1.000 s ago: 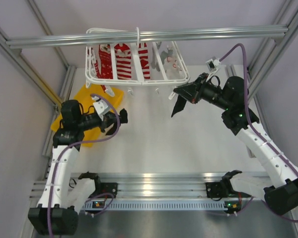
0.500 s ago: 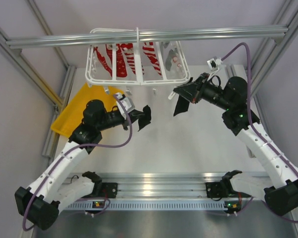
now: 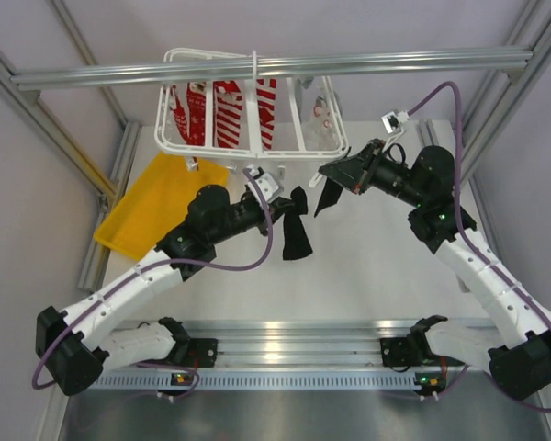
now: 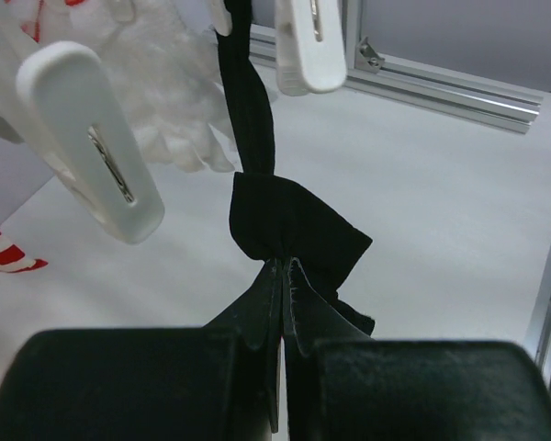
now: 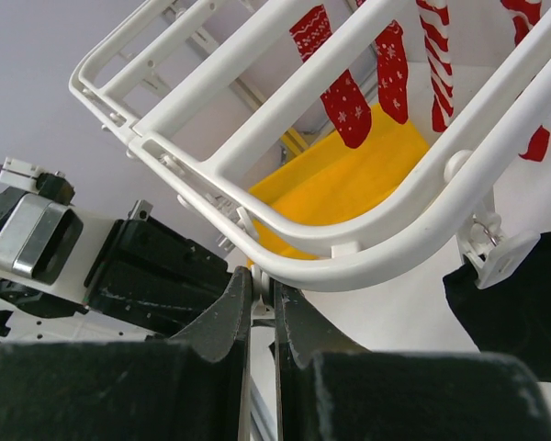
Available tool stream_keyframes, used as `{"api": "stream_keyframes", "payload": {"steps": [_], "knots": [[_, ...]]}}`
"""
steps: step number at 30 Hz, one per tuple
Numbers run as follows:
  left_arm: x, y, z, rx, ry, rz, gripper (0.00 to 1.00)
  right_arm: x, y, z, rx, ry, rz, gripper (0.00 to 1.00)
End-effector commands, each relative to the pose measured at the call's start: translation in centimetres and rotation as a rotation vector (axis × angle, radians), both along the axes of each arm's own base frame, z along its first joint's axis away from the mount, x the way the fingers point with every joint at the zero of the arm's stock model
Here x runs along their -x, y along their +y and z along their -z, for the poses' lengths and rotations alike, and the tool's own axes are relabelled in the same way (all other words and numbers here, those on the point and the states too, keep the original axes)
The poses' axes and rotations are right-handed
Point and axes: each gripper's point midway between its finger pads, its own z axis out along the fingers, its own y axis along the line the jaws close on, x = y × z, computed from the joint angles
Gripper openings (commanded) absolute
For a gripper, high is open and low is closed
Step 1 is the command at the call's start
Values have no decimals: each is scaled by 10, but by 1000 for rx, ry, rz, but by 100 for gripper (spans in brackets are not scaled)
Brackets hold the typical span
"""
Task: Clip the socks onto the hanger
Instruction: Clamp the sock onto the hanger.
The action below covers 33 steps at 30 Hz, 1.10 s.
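The white hanger (image 3: 253,147) hangs from the top bar, its clips dangling along the front rim. My left gripper (image 3: 289,204) is shut on a black sock (image 3: 297,237) that droops below it, just under the hanger's front edge. In the left wrist view the gripper (image 4: 283,266) pinches the bunched sock (image 4: 294,225), with white clips (image 4: 92,138) close above. My right gripper (image 5: 264,292) is shut on a small clip under the hanger rim (image 5: 367,243). A second black sock (image 3: 330,197) hangs beside the right gripper (image 3: 329,170).
Red-and-white socks (image 3: 225,115) and a grey-white garment (image 3: 317,115) hang from the hanger. A yellow tray (image 3: 142,216) lies at the left on the table. An aluminium bar (image 3: 395,62) crosses overhead, and frame rails run along both sides.
My left arm swung from over the yellow tray to the centre, carrying the black sock up near the hanger's front clips. The right arm barely moved; the hanger swayed slightly.
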Motion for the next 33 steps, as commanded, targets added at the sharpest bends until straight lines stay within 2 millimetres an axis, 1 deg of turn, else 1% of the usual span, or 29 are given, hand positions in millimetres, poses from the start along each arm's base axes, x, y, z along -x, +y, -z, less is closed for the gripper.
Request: {"api": "stream_keyframes", "payload": {"steps": [1,2,4,5,13,19,22,27,28,33], "knots": [[-12,-3,-47,116,-75,-54,0,5,-4,-16,-33,-46,-8,0],[-13,-2,-51,123,-83,-60,0,5,-4,-16,-31,-48,-8,0],[-15,-4,-52,130,-83,-60,0,5,-4,-15,-27,-48,-6,0],[-14,-5,-56,145,-91,-56,0,5,-4,-15,-26,-47,-3,0],[-14,-10,-70,174,-129,-44,0,3,-5,-15,-32,-43,10,0],[-15,-14,-79,198,-136,-39,0,8,0,-14,-34,-47,-25,0],[-14,-16,-83,209,-141,-27,0,6,-1,-13,-29,-53,-18,0],[-15,-20,-86,218,-131,-18,0,6,0,-16,-32,-57,-24,0],[-14,-20,-89,227,-134,-17,0,7,0,-16,-32,-57,-24,0],[-13,-22,-89,236,-124,-9,0,8,-1,-17,-32,-62,-23,0]]}}
